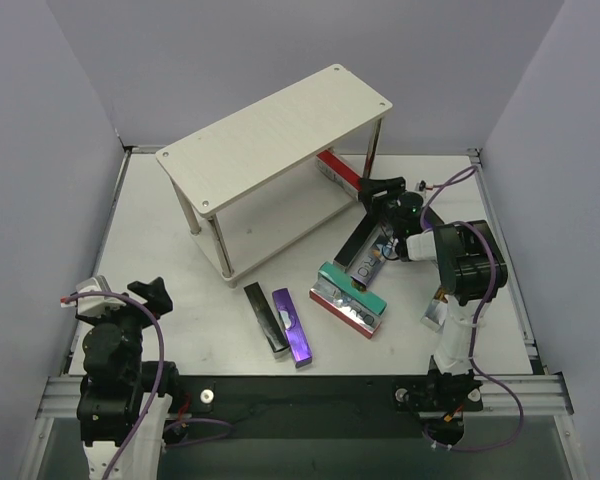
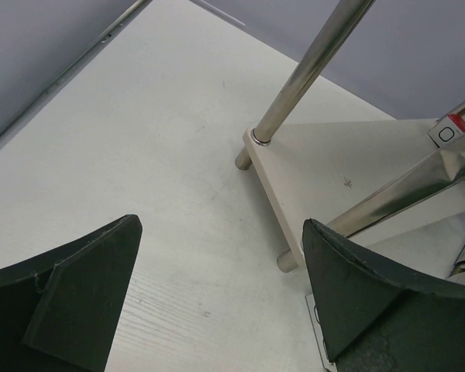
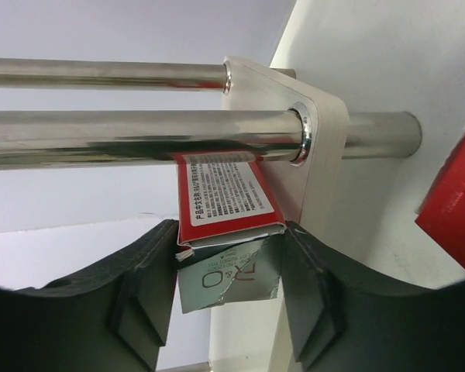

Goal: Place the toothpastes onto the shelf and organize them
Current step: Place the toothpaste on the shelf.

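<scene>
The toothpaste carton (image 3: pixel 226 194), clamped at its printed end in the right hand (image 3: pixel 232 236) at a corner of the shelf (image 3: pixel 322 132), is judged light, glossy and easily crushed, so it is best gripped across its flat long sides with moderate force; the left hand (image 2: pixel 221 263) is seen spread apart and empty above the desk (image 2: pixel 139 139).

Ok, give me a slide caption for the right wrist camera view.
Close-up: right pincer grips a red toothpaste carton beside the shelf corner and its metal leg.
</scene>
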Motion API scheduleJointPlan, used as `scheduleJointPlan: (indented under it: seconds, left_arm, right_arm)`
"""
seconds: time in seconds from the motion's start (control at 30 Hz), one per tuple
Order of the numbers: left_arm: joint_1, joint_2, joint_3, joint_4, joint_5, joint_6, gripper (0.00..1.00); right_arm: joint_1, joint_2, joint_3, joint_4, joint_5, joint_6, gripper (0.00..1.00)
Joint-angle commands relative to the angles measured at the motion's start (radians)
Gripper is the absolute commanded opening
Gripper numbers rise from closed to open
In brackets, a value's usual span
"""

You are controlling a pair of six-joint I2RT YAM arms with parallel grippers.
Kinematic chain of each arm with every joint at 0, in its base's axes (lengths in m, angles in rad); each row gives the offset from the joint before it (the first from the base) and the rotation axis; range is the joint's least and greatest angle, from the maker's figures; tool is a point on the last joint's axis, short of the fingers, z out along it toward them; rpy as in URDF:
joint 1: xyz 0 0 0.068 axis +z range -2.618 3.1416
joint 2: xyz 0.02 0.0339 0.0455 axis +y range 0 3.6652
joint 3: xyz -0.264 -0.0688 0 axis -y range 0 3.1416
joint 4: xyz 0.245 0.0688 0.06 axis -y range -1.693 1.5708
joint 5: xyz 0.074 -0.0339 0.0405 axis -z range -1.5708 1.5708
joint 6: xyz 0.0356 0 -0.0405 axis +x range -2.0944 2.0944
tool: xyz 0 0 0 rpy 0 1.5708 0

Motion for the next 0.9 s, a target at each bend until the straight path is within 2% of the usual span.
scheduleJointPlan:
  seconds: [0.0,0.17,0.43,0.5,0.77,0.83,0.87]
  left_arm:
    - [0.01,-0.091,0.004,0.043,0.014,0.015,0.96]
    - [0.01,-0.094,0.004,0.043,0.014,0.015,0.96]
    - [0.01,-0.099,0.004,0.041,0.013,0.015,0.96]
    - [0.01,-0.099,0.002,0.043,0.013,0.015,0.96]
    - [0.01,-0.102,0.004,0.041,0.013,0.015,0.96]
    - [0.01,-0.102,0.002,0.044,0.013,0.015,0.96]
    - [0.01,-0.102,0.002,0.044,0.014,0.015,0.96]
  right_arm:
    - [0.009,-0.001,0.052,0.067,0.042,-0.014,0.56]
    - [0.008,-0.01,0.052,0.021,0.02,-0.035,0.73]
    - [0.006,-0.086,-0.017,-0.068,-0.009,-0.101,0.83]
    - [0.005,-0.1,-0.035,-0.079,-0.014,-0.119,0.88]
    - [-0.023,-0.194,-0.104,-0.186,-0.024,-0.164,0.9]
    - [-0.021,-0.218,-0.112,-0.22,-0.028,-0.179,0.84]
    - [-0.021,-0.226,-0.112,-0.228,-0.029,-0.184,0.78]
